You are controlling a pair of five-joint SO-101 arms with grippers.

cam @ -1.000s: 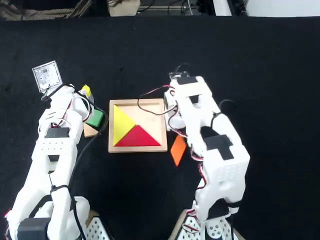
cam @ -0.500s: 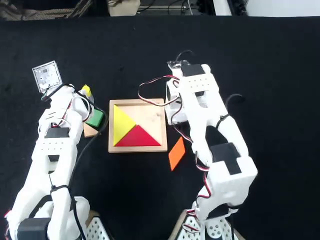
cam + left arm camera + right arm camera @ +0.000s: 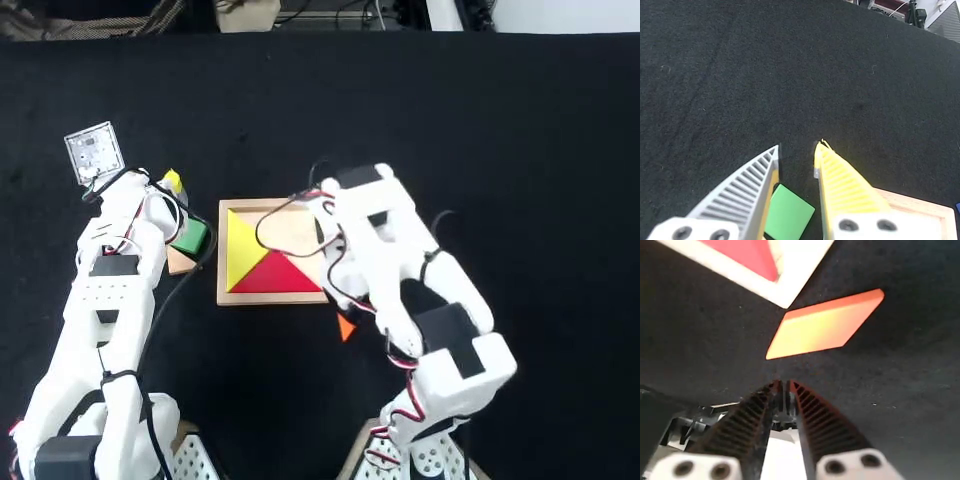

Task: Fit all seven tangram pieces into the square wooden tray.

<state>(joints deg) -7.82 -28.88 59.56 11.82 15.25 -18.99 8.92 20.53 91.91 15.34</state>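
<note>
only a yellow triangle and a red triangle sit in the square wooden tray; an orange parallelogram lies just ahead of the closed, empty right gripper, a green square beneath the narrowly parted left gripper.

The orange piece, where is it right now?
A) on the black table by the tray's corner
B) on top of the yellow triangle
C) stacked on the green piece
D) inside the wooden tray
A: in the right wrist view the orange parallelogram lies flat on the black table, just off a corner of the wooden tray and outside its rim.
</note>
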